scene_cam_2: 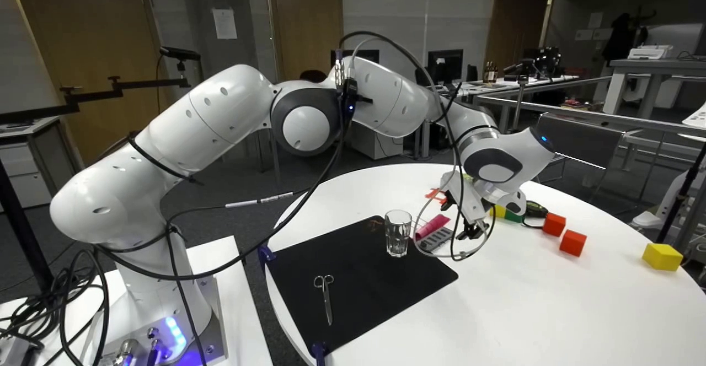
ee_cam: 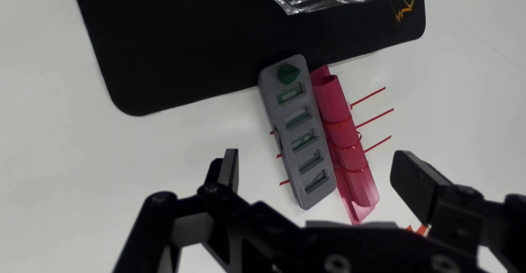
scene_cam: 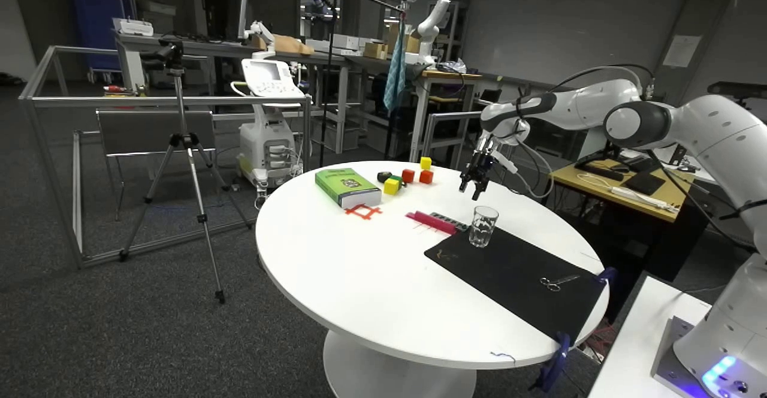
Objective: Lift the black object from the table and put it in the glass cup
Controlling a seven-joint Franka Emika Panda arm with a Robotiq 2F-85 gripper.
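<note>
Over round wht tbl (scene_cam: 335, 266), hovers w/ jaws of gripper (ee_cam: 316, 164) wide apart, nr grey slotted case (ee_cam: 299, 132) & upright glass tumbler (scene_cam: 483, 226) on blk mat (scene_cam: 521, 272)

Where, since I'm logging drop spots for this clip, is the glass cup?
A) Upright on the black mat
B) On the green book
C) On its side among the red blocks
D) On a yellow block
A: in both exterior views the glass cup stands upright with its base on the black mat.
</note>
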